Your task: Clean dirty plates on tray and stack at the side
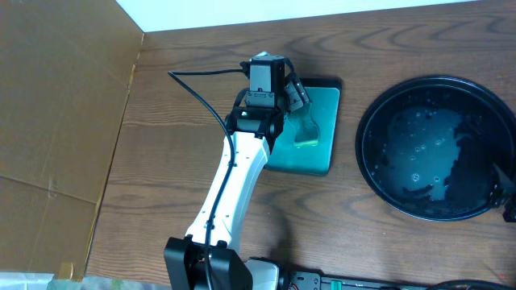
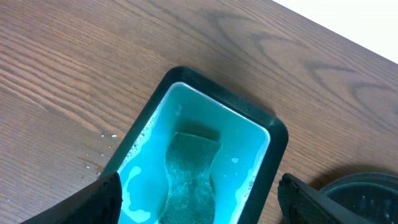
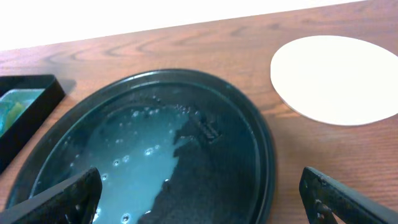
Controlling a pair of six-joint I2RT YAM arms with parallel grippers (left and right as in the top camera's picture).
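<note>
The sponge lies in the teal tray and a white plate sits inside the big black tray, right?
Not quite. The sponge does lie in the teal tray, but the white plate sits on the table beside the black tray, not inside it. The right wrist view shows this.

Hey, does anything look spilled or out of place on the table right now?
Yes. Bubbly liquid is pooled across the black tray, which holds no plates in view. A few droplets sit on the table just outside the teal tray. Nothing looks damaged.
</note>
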